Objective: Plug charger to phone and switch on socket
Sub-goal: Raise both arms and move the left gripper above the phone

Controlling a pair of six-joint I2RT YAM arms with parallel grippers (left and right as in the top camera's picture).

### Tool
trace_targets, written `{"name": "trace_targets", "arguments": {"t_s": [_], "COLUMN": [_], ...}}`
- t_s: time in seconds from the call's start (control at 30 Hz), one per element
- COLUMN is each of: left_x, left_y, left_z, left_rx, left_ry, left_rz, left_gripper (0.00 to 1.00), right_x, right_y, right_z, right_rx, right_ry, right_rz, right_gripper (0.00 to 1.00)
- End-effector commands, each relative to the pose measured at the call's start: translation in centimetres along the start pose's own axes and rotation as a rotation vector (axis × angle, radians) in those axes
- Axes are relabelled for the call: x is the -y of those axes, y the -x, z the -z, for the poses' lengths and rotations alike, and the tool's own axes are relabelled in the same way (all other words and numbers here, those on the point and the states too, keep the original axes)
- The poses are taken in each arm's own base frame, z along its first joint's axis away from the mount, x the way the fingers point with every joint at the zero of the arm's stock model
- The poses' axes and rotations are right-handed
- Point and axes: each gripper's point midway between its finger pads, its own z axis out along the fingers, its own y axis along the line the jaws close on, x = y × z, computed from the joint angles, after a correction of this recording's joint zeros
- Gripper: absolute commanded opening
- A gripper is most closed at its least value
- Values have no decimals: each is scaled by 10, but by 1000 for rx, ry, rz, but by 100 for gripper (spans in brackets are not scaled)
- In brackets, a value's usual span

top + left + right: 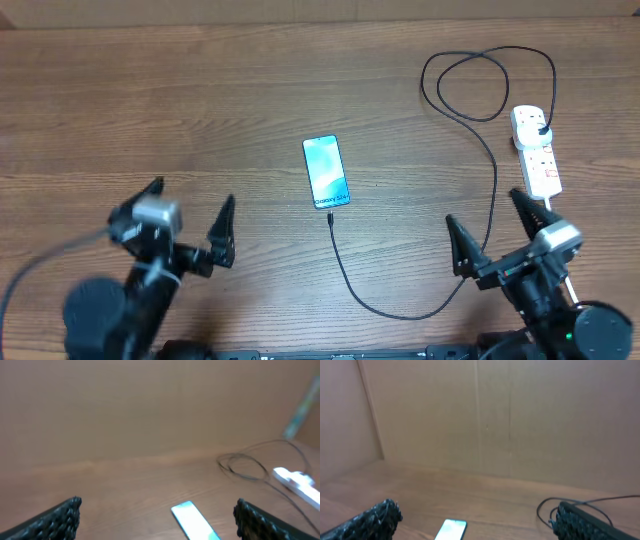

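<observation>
Brown wood counter point(150, 100), plain tan wall point(520, 420) behind in both wrist cams. The phone point(325, 172) lies flat mid-counter, screen lit, one short end toward the near edge. The black cable point(400, 314) starts right at that end, swings toward the near edge, climbs the right side and coils by the far right corner. Its plug point(541, 126) sits on the power strip point(547, 180), which lies along the right edge.

Over by the near left corner, the left gripper point(192, 200) hovers with fingers spread wide, nothing btwn them. Near right, the right gripper point(485, 212) hovers too, spread wide and empty. The cable runs just beside it and the strip is just past its outer finger.

Step call: the cable tip meets the phone's end, but it's too small to tell if it's seated or only touching. My read is that the plug-in step is at or close to done and the switch step is pending. Switch state isn't readable, only red marks point(540, 150) on the strip.

Next move, imo: the right arm is closer to the strip, so bring the fingers together and press the switch next to the plug w/o nudging the plug or dragging the cable. If the tip isn't in, the left steadies the phone first.
</observation>
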Motion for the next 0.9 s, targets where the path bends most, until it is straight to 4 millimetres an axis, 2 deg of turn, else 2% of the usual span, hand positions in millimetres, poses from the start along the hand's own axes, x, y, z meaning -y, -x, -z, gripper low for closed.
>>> {"name": "trace_targets", "arguments": {"t_s": [0.0, 0.1, 0.23, 0.37, 0.47, 0.53, 0.7, 0.87], "left_x": [24, 34, 33, 29, 26, 24, 23, 17], "left_y": [34, 50, 62, 62, 55, 46, 27, 4], "left_z": [-10, -19, -31, -45, -59, -68, -95, -117], "left_rx": [-83, -225, -434, -578, -667, -717, -801, -892], "left_ry": [-144, -204, -198, -191, -185, -185, -182, -143], "left_rz": [38, 88, 135, 175, 207, 232, 363, 449], "left_gripper": [100, 100, 100, 100, 100, 100, 100, 100], "right_x": [0, 3, 8, 11, 14, 17, 18, 14], "right_y": [26, 36, 43, 56, 63, 60, 32, 18], "right_z": [-6, -16, -35, -47, -59, -65, -75, -87], "right_rx": [-28, -112, -276, -367, -427, -482, -627, -684], "right_ry": [-7, -15, -25, -31, -37, -43, -31, 23], "right_rz": [-19, -49, -111, -145, -168, -189, -252, -298], "right_gripper": [100, 100, 100, 100, 100, 100, 100, 100]}}
